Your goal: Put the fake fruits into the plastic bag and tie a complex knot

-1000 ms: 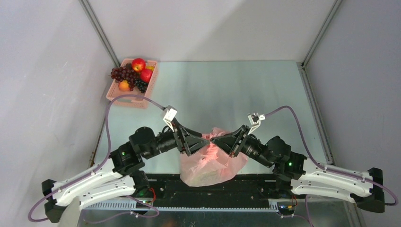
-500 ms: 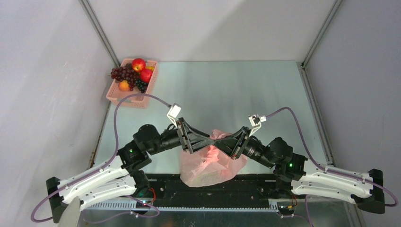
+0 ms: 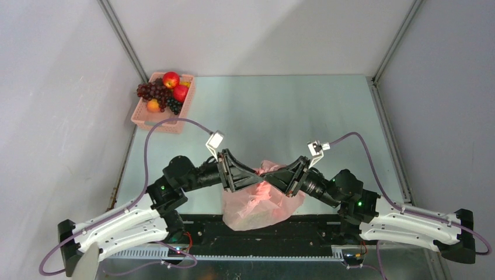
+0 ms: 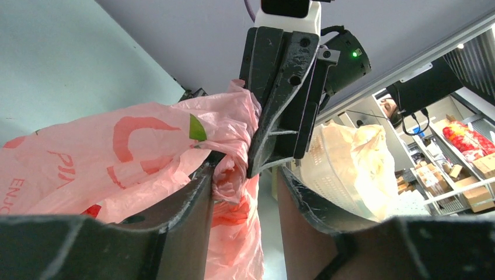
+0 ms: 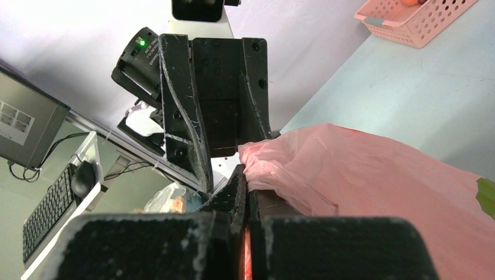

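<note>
The pink plastic bag [image 3: 260, 205] sits at the near edge of the table, bulging, with red showing through it. Its gathered top rises between my two grippers, which meet tip to tip above it. My left gripper [image 3: 255, 174] is open; a twisted strand of the bag [image 4: 233, 175] lies between its jaws against the left finger. My right gripper [image 3: 268, 177] is shut on the bag's plastic [image 5: 373, 175], and its fingers [image 4: 280, 105] reach in just above the left jaws. The fake fruits, a red apple [image 3: 171, 79] and grapes [image 3: 153, 90] among them, lie far off at the back left.
The pink lattice basket [image 3: 150, 118] holding the fruits stands in the back left corner; it also shows in the right wrist view [image 5: 414, 20]. Metal frame posts rise at both back corners. The black rail runs along the near edge under the bag.
The left gripper has shifted slightly right, still at the right gripper's tips over the bag's top. The right gripper has stayed shut on the bag.
</note>
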### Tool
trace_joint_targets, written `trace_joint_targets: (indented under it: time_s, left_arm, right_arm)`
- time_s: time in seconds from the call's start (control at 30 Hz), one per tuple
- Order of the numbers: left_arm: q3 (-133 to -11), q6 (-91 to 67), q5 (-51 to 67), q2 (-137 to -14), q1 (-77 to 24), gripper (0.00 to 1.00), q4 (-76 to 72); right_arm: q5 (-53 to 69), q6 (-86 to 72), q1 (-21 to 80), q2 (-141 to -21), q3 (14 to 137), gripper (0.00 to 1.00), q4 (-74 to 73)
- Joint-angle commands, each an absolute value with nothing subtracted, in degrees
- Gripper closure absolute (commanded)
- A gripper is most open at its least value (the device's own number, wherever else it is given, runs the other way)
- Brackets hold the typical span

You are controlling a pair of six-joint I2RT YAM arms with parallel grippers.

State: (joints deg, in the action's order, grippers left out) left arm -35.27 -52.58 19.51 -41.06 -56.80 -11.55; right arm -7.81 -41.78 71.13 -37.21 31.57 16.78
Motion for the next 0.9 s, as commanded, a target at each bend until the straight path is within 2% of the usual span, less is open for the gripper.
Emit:
trace_joint_targets:
  time_s: [0.0, 0.2, 0.4, 0.67, 0.87]
  left_arm:
    - [-35.1, -53.7, 19.1, -39.0, -56.3, 0.55, -13.8]
    - [-34.8, -53.8, 18.4, -38.4, -55.7, 0.67, -13.2]
    - [-34.6, -54.0, 17.9, -38.3, -55.4, 0.73, -13.0]
    - [-34.0, -53.9, 16.6, -36.7, -54.4, 0.70, -12.1]
    - [-34.3, -53.9, 18.2, -37.2, -54.3, 0.74, -12.0]
  right_arm:
    - [-8.0, -41.5, 70.9, -36.9, 31.6, 1.00, 19.6]
    - [-8.0, -41.7, 70.9, -36.8, 31.6, 1.00, 19.3]
    - [-8.0, -41.7, 70.9, -36.7, 31.6, 1.00, 19.2]
    - [-7.9, -41.8, 70.9, -36.5, 31.7, 1.00, 19.2]
    - [-7.9, -41.9, 70.9, -36.6, 31.6, 1.00, 19.4]
